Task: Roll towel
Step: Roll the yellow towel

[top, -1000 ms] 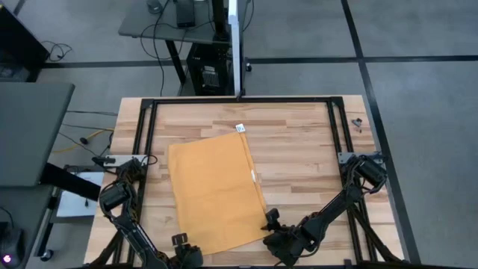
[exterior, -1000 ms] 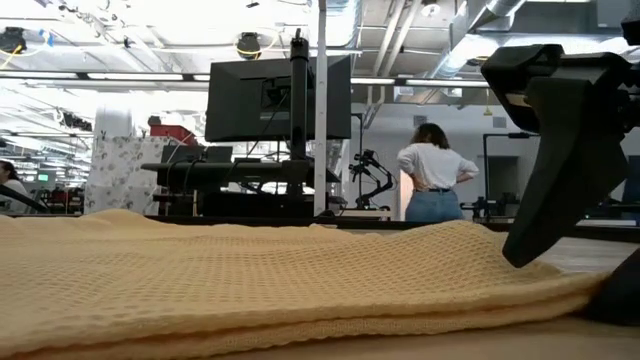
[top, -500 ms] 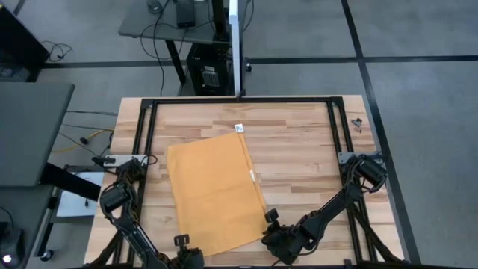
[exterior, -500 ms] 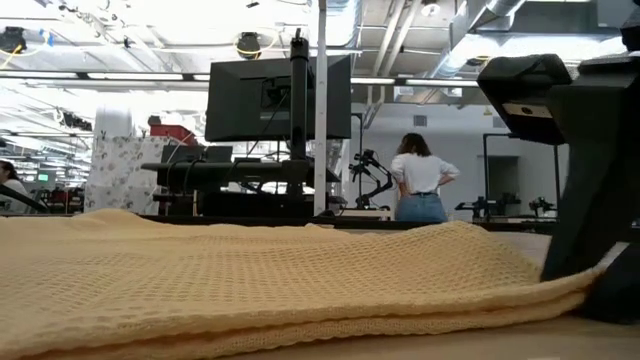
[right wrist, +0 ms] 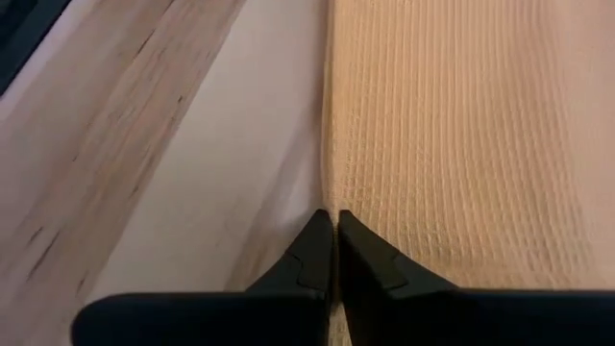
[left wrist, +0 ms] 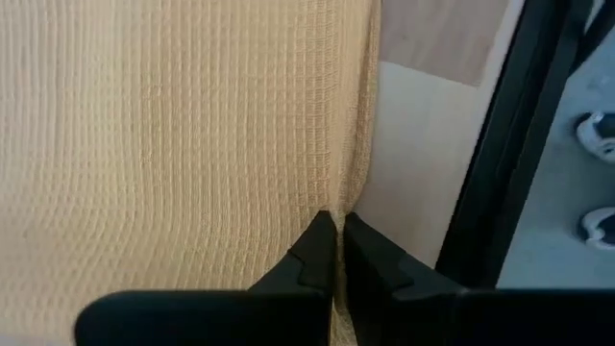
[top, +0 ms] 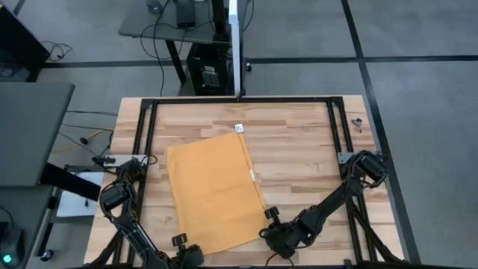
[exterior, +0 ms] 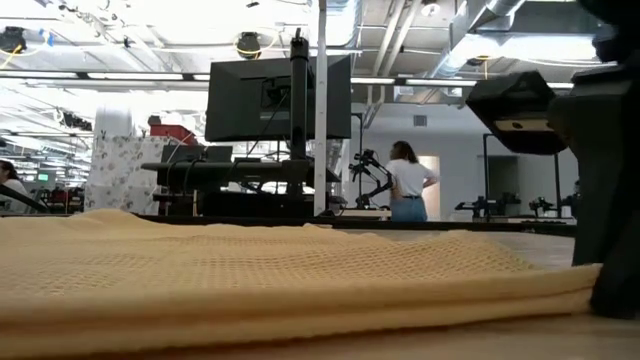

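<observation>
The mustard-orange towel (top: 213, 190) lies spread flat on the wooden table, turned a little, with its white tag (top: 240, 128) at the far edge. My left gripper (top: 191, 250) is low at the towel's near left corner and shut on its edge (left wrist: 335, 227). My right gripper (top: 269, 224) is low at the near right corner, also shut on the edge (right wrist: 333, 223). The low view shows the towel (exterior: 260, 275) filling the foreground, with the right gripper (exterior: 612, 285) at its right end. My left gripper pinches the towel's near edge (left wrist: 354, 197) between its two fingers, close to the left corner. The fingers lie low, pointing to the right along the near edge. The cloth lies flat on the table, puckered slightly beside the fingers. My right gripper pinches the towel's near edge (right wrist: 329, 192) between its two fingers, close to the right corner. The fingers come in low from the right side and lie along the edge. The towel rests flat on the table; one layer or several, I cannot tell.
A black frame rail (top: 239, 100) runs round the table top. A small dark object (top: 357, 123) lies at the far right corner. Bare wood (top: 306, 164) stretches to the right of the towel. A person (exterior: 405, 190) stands in the room behind.
My right gripper has shut on the towel's near right corner. That corner, which bulged in loose layers, now lies flatter on the table. The rest of the towel has stayed where it was.
</observation>
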